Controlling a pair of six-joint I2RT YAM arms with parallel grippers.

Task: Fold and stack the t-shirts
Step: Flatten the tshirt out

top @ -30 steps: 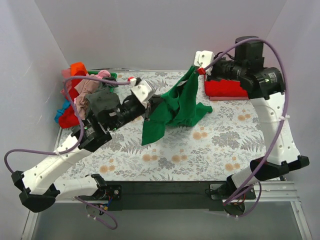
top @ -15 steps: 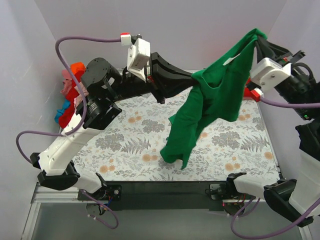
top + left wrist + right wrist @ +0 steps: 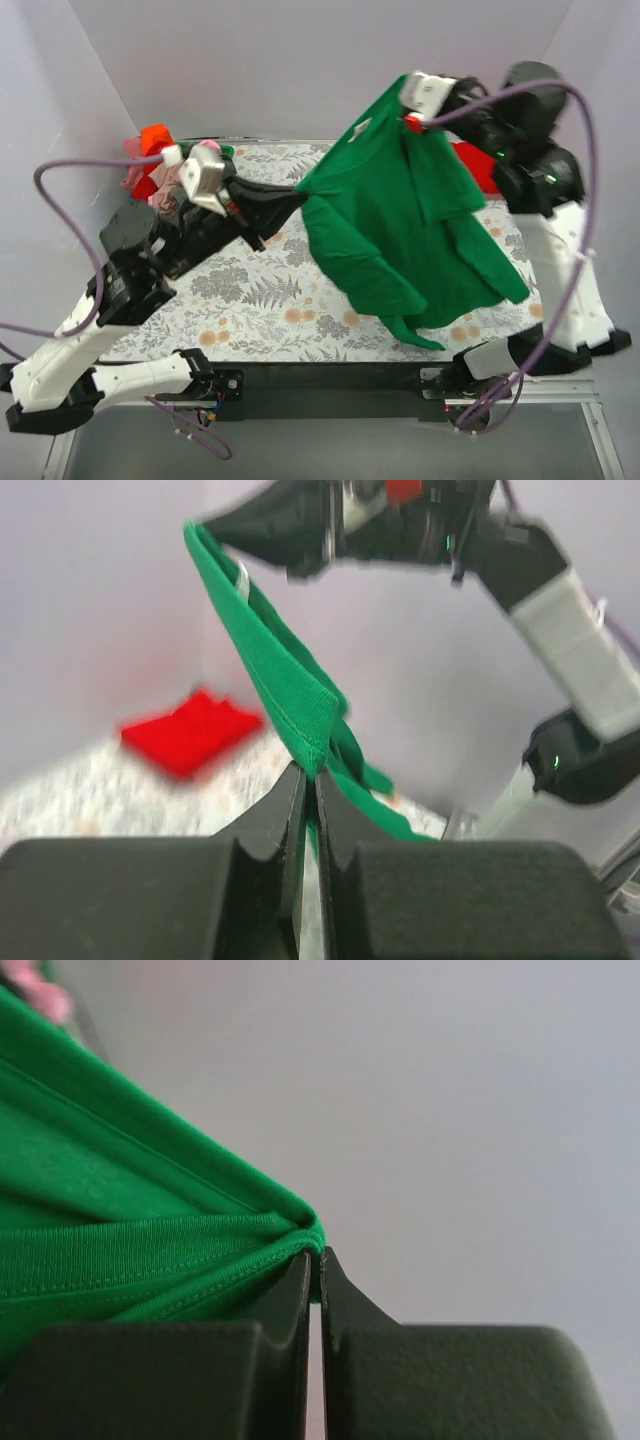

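While both my pincers are up off the table, notes run from the tips outward.

Left pincer [image 3: 310,777]: jaws pressed together on a hem of the green t-shirt [image 3: 400,220], with the stitched edge rising straight out of the tips. Right pincer [image 3: 315,1252]: likewise pinched tight, on a folded corner of the same shirt.

Between the two tips the top edge runs taut, the right end higher than the left. Below that edge the shirt hangs open like a sheet with one sleeve flapped over its front. Its lowest corner trails down near the floral cloth [image 3: 250,290]; I cannot tell whether it touches.

Beyond and below my left tips, well apart, a red t-shirt [image 3: 195,732] lies folded flat on a pink one by the far wall. Behind my left pincer, off to its outer side, a heap of t-shirts [image 3: 150,165] sits unfolded. Red, orange and pink show; the rest is too jumbled to sort.

Tally, as I judge it:
- At least two shirts are folded and laid down as the start of a stack.
- The green one is spread in the air, not yet laid flat or creased.
- The heap is waiting.

Most of the job is left. The green shirt wants lowering flat before any fold.
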